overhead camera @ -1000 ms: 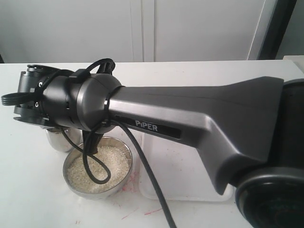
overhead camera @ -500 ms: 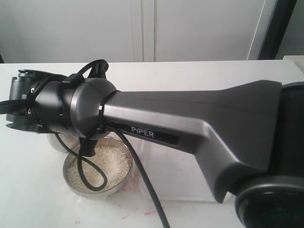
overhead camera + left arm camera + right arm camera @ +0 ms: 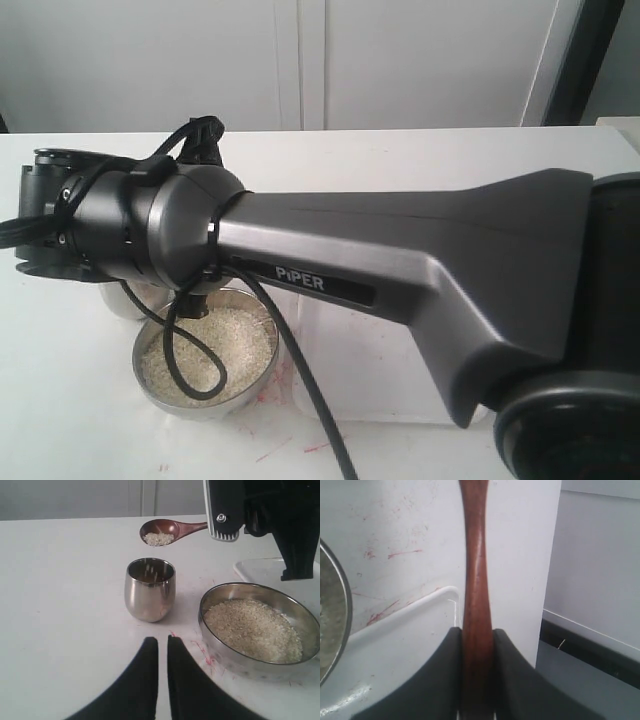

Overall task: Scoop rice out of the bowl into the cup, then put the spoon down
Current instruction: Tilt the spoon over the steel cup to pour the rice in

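We hold the spoon (image 3: pixel 170 530) tipped, right gripper (image 3: pixel 476 635) clamped on its handle, so its little rice (image 3: pixel 158 539) spills into the cup (image 3: pixel 149 589), while the left gripper (image 3: pixel 161 641) hangs near the bowl (image 3: pixel 220 597), jaws almost together, empty.

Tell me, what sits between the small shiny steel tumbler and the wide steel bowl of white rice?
Nothing. The left wrist view shows only bare white table, faintly red-stained, between the steel tumbler and the steel bowl.
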Tool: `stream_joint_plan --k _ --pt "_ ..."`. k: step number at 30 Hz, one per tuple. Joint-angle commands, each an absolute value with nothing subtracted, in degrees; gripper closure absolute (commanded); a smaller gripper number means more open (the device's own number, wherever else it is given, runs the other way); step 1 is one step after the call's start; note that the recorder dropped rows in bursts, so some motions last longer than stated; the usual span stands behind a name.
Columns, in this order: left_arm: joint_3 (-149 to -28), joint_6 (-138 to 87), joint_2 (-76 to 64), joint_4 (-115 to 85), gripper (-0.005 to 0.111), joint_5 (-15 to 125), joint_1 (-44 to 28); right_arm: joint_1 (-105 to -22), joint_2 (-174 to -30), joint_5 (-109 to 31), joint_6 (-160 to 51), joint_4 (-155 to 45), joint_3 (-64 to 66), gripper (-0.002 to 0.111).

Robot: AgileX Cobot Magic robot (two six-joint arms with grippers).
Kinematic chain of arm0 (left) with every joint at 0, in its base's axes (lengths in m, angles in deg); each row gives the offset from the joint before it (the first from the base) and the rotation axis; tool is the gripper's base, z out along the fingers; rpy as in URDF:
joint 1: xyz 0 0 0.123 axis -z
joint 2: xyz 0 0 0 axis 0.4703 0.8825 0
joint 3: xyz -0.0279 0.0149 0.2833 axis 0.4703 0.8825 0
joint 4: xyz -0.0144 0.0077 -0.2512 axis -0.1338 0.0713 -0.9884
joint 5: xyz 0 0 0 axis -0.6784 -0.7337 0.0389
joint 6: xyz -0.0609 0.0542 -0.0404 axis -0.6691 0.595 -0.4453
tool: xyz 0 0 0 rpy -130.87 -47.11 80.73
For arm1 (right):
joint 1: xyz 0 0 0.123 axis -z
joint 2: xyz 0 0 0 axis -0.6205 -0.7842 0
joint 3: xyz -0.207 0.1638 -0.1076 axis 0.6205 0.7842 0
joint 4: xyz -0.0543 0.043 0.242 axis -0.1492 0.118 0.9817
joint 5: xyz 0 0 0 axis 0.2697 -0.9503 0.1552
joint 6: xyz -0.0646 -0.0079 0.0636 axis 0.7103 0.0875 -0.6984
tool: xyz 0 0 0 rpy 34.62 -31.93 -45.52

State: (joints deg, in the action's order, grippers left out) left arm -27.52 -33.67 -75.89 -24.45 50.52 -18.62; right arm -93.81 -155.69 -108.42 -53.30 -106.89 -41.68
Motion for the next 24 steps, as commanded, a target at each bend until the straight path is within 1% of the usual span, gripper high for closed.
stream_joint_plan --k 1,13,24 --pt "-27.9 -33.7 -75.8 -25.0 0.092 50.7 -18.2 -93.9 -155.5 -108.6 -52.0 -108.5 -41.2 0.108" --pt "-27.9 -33.7 -75.8 -25.0 0.092 50.7 -18.2 -93.9 -157.3 -108.6 -50.1 -110.3 -41.2 0.108" --pt "-27.9 -33.7 -75.8 -25.0 0.092 50.7 -18.2 -95.2 -159.5 -108.6 -52.7 -116.5 -41.2 0.108"
